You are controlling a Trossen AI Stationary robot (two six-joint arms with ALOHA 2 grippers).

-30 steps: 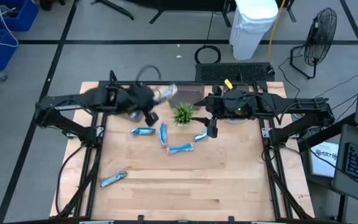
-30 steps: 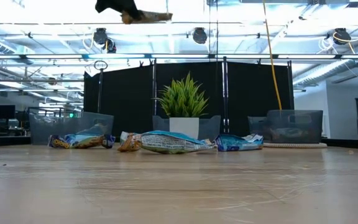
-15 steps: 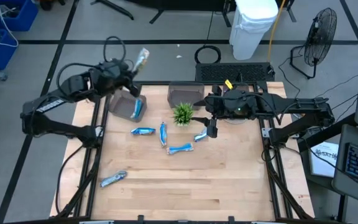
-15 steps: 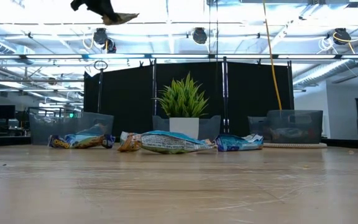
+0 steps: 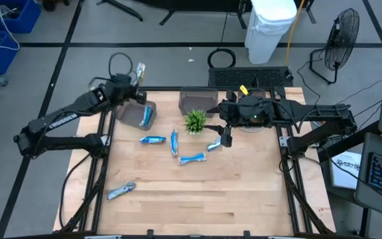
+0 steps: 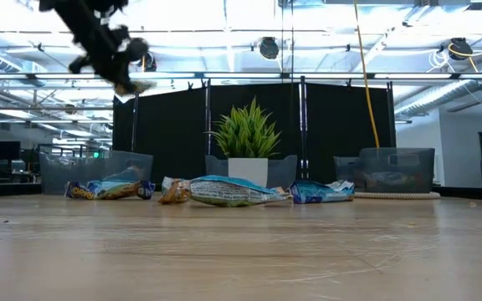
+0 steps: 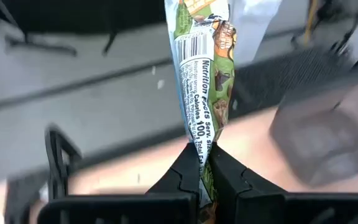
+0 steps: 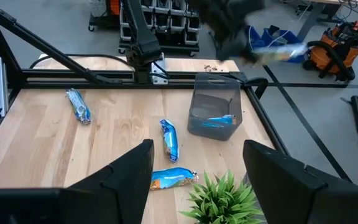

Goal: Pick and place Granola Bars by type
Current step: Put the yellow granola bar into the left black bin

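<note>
A green-and-tan granola bar (image 7: 205, 74) is held in the air by my left gripper (image 5: 132, 85) at the table's far left, by the far rim of a grey bin (image 5: 136, 114) that holds a blue bar. In the low view that gripper (image 6: 111, 65) shows high up. Several blue-wrapped bars lie flat on the wood, among them bars (image 5: 152, 139), (image 5: 174, 143), (image 5: 192, 159) and one (image 5: 121, 191) near the front. My right gripper (image 5: 226, 139) hangs open above the table beside the plant (image 5: 195, 121), over a blue bar (image 5: 214, 145). My left gripper pinches one end of the green-and-tan bar (image 7: 202, 158) between its two fingers. The bar runs on from the fingertips along the line of the fingers, its free end (image 5: 140, 69) past the table's far edge. It is lifted clear of everything.
A second grey bin (image 5: 199, 101) stands at the far middle, behind the small potted plant. A third container (image 6: 396, 170) shows at the far right in the low view. The near half of the tabletop (image 5: 197, 199) is bare wood apart from one bar.
My left gripper has swung with the green-and-tan bar from beside the plant toward the table's far left corner, past the left bin, and has come lower and turned. It has stayed shut on the bar. My right gripper has kept still.
</note>
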